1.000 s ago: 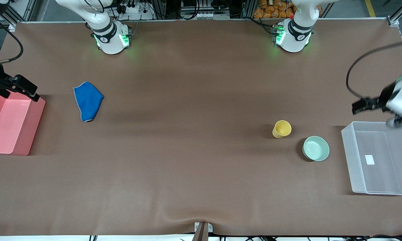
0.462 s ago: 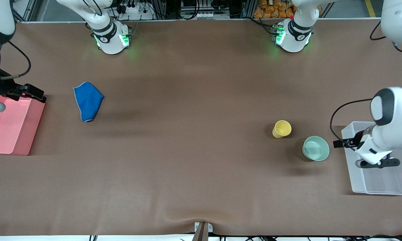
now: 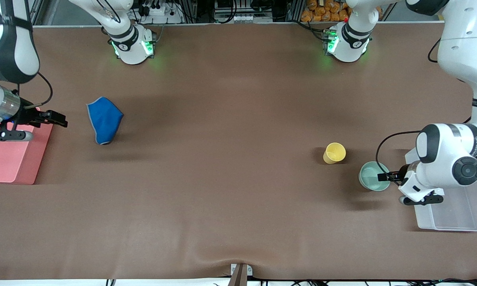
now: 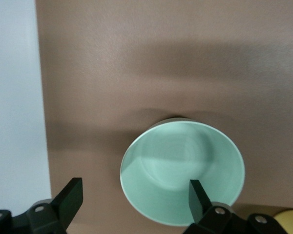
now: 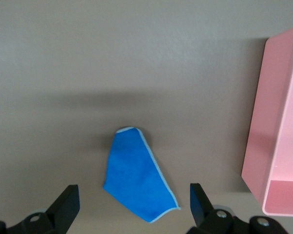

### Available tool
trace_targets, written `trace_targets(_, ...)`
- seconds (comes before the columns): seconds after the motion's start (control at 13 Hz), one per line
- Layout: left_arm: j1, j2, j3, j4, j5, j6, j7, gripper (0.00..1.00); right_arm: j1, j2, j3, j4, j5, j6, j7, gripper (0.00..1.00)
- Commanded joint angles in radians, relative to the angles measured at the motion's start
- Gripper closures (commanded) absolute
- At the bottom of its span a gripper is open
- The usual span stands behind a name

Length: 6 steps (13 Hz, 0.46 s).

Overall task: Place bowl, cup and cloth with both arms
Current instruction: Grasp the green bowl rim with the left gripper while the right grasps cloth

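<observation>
The pale mint-green bowl [image 3: 371, 176] sits on the brown table near the left arm's end, also in the left wrist view [image 4: 183, 170]. The yellow cup [image 3: 334, 153] stands beside it, farther from the front camera. My left gripper [image 3: 384, 176] is open over the bowl's rim; in the left wrist view [image 4: 135, 197] one finger is over the bowl and the other over bare table. The blue cloth [image 3: 104, 119] lies near the right arm's end. My right gripper [image 3: 58, 120] is open and empty, over the table between the pink bin and the cloth [image 5: 136, 180].
A pink bin [image 3: 8, 159] stands at the right arm's end of the table, also in the right wrist view [image 5: 278, 146]. A clear plastic bin [image 3: 452, 210] stands at the left arm's end, next to the bowl, also in the left wrist view [image 4: 14, 97].
My left gripper has come from over the clear bin to the bowl's rim. My right gripper has moved from over the pink bin toward the cloth. Bowl, cup and cloth have not moved.
</observation>
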Motion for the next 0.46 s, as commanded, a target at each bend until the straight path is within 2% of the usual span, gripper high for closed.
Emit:
trace_targets(0.0,0.001,0.038,-0.003,0.004,0.026,0.028,-0.018,0.17,-0.025,0.059,0.012,-0.048,-0.007,0.055,-0.03,0.0)
trace_targets(0.08,0.0,0.045,-0.003,0.002,0.026,0.036,-0.018,0.2,-0.025,0.076,0.012,-0.077,-0.007,0.072,-0.03,0.0)
trace_targets(0.15,-0.002,0.051,-0.002,0.002,0.026,0.036,-0.018,0.28,-0.025,0.08,0.014,-0.128,-0.006,0.122,-0.029,0.0)
trace_targets(0.31,0.0,0.066,-0.003,0.0,0.026,0.053,-0.018,0.59,-0.019,0.093,0.014,-0.204,-0.006,0.214,-0.03,0.0)
trace_targets(0.38,-0.002,0.066,-0.002,-0.003,0.026,0.056,-0.018,0.79,-0.02,0.117,0.014,-0.211,-0.006,0.217,-0.03,0.0)
